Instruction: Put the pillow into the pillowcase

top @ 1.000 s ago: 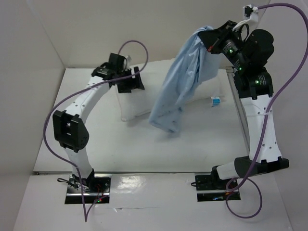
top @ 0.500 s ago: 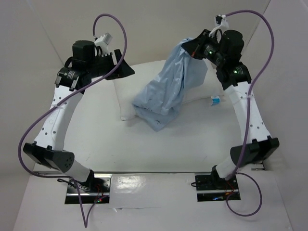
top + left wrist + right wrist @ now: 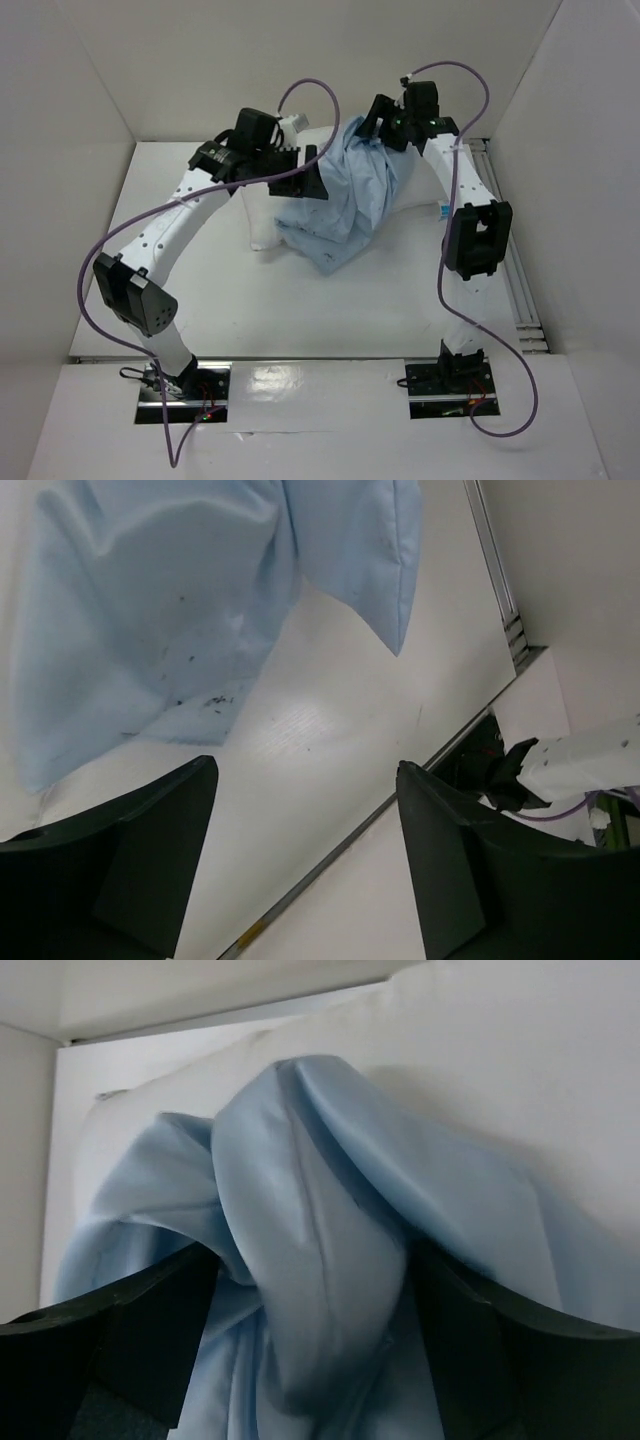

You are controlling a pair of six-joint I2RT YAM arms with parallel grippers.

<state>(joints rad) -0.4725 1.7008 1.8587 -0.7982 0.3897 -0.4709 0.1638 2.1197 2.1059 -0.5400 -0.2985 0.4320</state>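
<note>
right gripper (image 3: 310,1290) is releasing a bunched fold of pillowcase (image 3: 345,195); left gripper (image 3: 305,865) is hanging open, empty. fabric limp, slippery: regrip hem, judged.

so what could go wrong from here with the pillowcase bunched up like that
The right end effector is releasing the pillowcase as one thick wad, so its opening is not visible; the pillow may have no way in. The left end effector is open and empty beside the draped cloth, and could pinch both layers or push the pile off the pillow.
</note>
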